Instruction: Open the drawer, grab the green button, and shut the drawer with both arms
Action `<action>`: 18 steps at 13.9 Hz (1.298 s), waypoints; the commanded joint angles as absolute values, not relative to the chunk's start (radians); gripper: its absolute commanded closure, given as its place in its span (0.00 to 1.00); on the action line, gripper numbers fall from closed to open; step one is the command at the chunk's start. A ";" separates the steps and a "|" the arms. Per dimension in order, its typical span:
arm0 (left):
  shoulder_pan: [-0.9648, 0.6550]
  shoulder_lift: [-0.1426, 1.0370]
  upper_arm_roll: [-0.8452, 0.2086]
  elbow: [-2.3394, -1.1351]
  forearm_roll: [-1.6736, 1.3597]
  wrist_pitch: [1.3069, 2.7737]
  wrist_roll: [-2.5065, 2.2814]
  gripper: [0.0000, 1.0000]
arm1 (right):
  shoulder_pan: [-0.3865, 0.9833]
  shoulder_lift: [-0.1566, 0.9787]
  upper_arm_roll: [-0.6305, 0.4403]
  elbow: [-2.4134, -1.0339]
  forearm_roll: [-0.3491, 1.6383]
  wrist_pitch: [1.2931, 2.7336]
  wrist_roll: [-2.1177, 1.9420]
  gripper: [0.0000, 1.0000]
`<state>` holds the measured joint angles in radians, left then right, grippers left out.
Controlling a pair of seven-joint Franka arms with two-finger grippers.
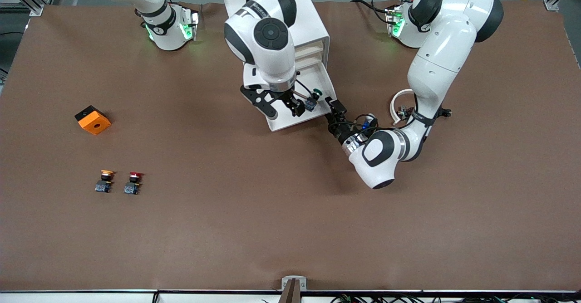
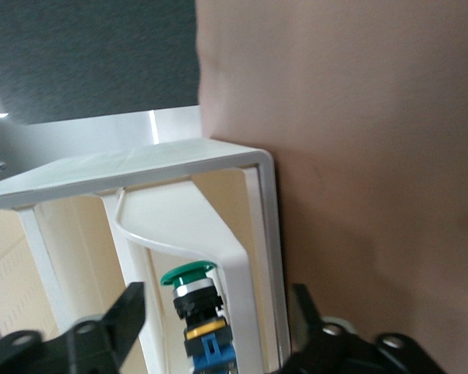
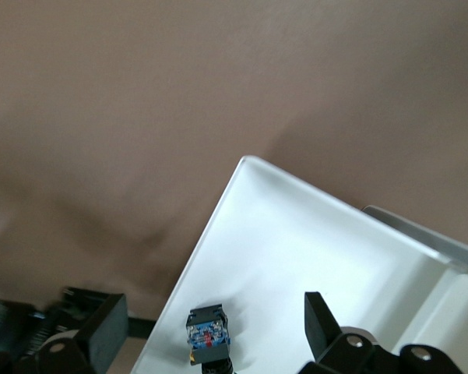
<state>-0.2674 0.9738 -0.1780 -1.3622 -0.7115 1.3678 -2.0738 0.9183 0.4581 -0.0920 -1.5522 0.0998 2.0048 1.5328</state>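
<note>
- The shallow white plastic drawer (image 1: 290,121) with the flat cream front stands pulled out of the white box cabinet (image 1: 313,26). I judge the opening step is done, and the drawer is left out so that an arm can reach into it from above.
- The small pushbutton with the round green cap, black neck and blue-grey square base (image 1: 314,95) lies inside the open drawer, near the front wall, toward the left arm's end. It is not yet lifted.
- The right gripper (image 1: 287,109) hangs over the drawer. Its black fingers (image 3: 101,327) are spread wide, one on each side of the button, and touch nothing. This looks to me like the position just ahead of a grasp: the fingers must come lower and then close on the neck or the base.
- The left gripper (image 1: 335,107) is at the corner of the drawer's front, low over the surface. Its fingers (image 2: 128,312) are also apart and hold nothing; the drawer's front wall stands between them. Probably it has just let go of the drawer after pulling it out.
- The drawer is smooth, thin-walled and a little glossy. The button's cap is shiny and domed, so I think a grip on the square base is safer.
- The brown surface (image 1: 290,230) looks matt and slightly wrinkled.
- Toward the right arm's end, well apart from the cabinet, lie an orange block with a hole (image 1: 93,119), a yellow-capped button (image 1: 105,181) and a red-capped button (image 1: 133,183) just beside it. They are not part of this step.
</note>
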 commanded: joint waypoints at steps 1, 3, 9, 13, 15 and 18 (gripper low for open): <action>-0.252 0.956 -0.175 -1.290 -0.628 1.376 -2.031 0.00 | 0.963 0.506 -0.104 -1.513 0.084 2.037 1.536 0.00; -0.244 0.930 -0.161 -1.282 -0.554 1.408 -1.941 0.00 | 0.992 0.517 -0.104 -1.513 0.083 2.065 1.543 0.00; -0.247 0.821 -0.120 -1.282 -0.361 1.498 -1.437 0.00 | 1.034 0.558 -0.104 -1.511 0.032 2.072 1.539 0.00; -0.255 0.778 -0.117 -1.287 -0.235 1.638 -1.205 0.00 | 1.060 0.630 -0.104 -1.491 0.015 2.126 1.546 0.00; -0.258 0.759 -0.115 -1.289 -0.230 1.718 -1.110 0.00 | 1.068 0.647 -0.104 -1.479 0.014 2.132 1.545 0.00; -0.259 0.762 -0.118 -1.289 -0.171 1.847 -1.020 0.00 | 1.068 0.667 -0.104 -1.477 0.015 2.155 1.537 0.00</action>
<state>-0.2449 0.7842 -0.1298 -1.2642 -0.2176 1.7807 -1.0752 1.0577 0.6443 -0.0930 -1.5073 0.0302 2.1495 1.5330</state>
